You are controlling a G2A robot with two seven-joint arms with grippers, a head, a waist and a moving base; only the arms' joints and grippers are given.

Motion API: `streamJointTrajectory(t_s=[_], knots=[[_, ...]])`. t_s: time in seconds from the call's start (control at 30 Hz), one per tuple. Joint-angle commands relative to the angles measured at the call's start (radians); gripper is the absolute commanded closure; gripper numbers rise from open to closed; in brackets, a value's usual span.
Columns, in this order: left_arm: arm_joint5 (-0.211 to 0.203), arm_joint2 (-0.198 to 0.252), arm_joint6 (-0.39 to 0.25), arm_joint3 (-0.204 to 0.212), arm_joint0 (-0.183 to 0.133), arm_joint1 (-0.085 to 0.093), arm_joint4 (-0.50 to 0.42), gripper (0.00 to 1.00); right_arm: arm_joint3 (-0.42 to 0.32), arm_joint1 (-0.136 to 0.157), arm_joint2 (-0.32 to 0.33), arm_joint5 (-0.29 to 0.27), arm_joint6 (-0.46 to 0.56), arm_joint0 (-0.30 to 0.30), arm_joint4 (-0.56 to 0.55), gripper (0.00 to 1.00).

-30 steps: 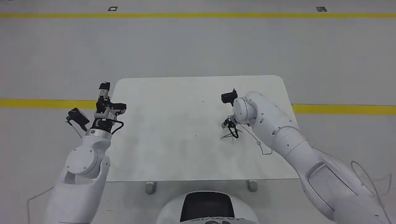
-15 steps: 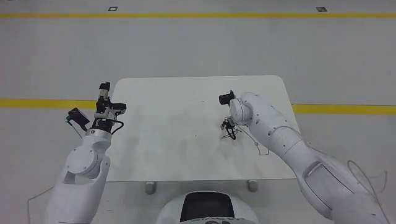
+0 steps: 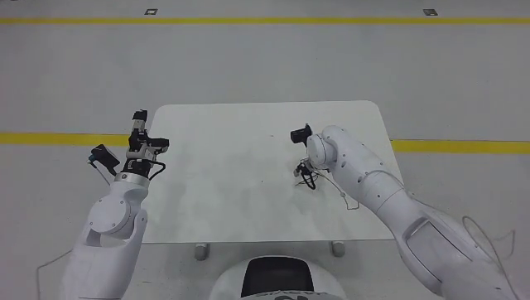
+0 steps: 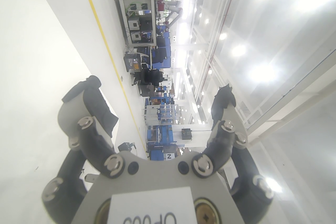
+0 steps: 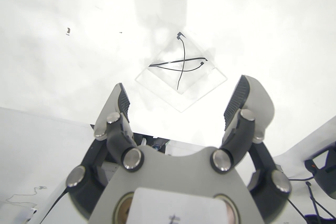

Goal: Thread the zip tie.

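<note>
Right wrist view, thin black zip ties (image 5: 183,62) crossed, on clear tray (image 5: 195,93)

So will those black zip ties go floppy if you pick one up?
Probably bendy, not limp: the zip ties are thin and lie in gentle curves. Likely very light, so they may slide on the clear tray when nudged.

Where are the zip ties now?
Right wrist view: the zip ties lie crossed in a clear tray on the table, beyond the open right gripper.
</note>
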Motion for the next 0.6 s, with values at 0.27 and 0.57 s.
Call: streamJointTrajectory(t_s=[0.27,0.57], knots=[[0.0,0.0,0.0,0.0,0.0,0.0,0.0,0.0,-0.003,0.001,0.021,0.0,-0.001,-0.012,-0.016,0.58],[0.0,0.0,0.0,0.0,0.0,0.0,0.0,0.0,0.025,-0.009,0.027,-0.025,-0.024,-0.015,-0.01,0.62]])
